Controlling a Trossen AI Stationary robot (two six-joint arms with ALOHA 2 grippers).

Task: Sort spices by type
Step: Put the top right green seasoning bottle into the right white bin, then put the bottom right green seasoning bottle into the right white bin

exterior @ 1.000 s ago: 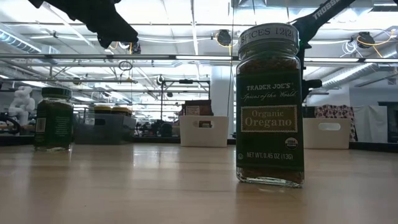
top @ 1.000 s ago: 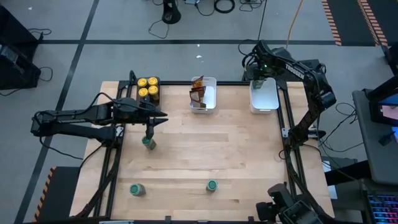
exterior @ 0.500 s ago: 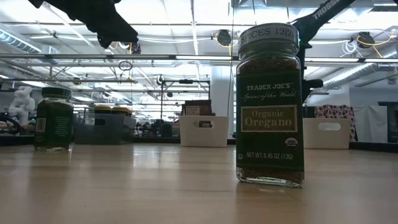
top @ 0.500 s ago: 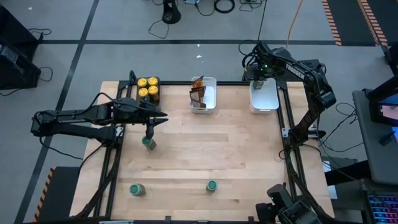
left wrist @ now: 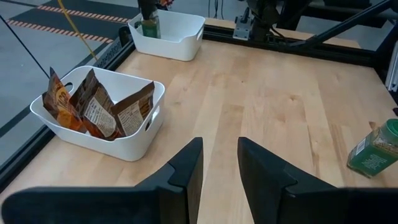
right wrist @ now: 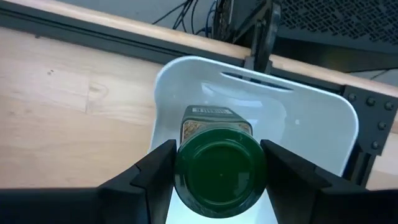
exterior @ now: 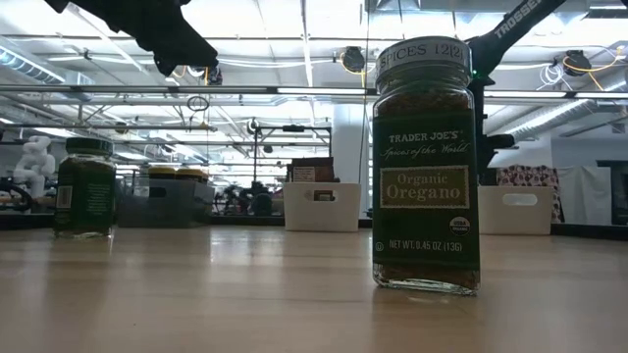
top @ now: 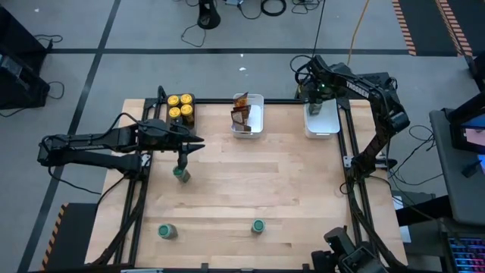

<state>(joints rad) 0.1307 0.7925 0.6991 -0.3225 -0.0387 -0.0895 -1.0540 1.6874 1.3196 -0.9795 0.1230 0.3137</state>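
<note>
Right gripper (right wrist: 221, 168) is positioned over the far end of the right white tray (top: 321, 121), fingers clamped on a green-lid jar (right wrist: 219, 167), lid facing the wrist camera; the tray wall is seen beneath the jar. Left gripper (top: 180, 165) is poised over the table's left-middle, well above another green-lid jar (top: 182, 174); in the left wrist view its fingers (left wrist: 186, 171) are parted by a narrow gap with nothing seen between them, so that jar is not in its grip.

4 yellow-lid jars (top: 180, 105) are grouped in the dark tray (top: 189, 115) at far left. Brown-orange packets (left wrist: 93, 112) are stood upright in the middle white tray (top: 256, 121).

2 green-lid jars are left loose near the front edge: 1 front-left (top: 165, 230), 1 front-centre (top: 258, 226), the latter filling the low view as an oregano jar (exterior: 426, 167) and blocking most of the right arm behind it.
</note>
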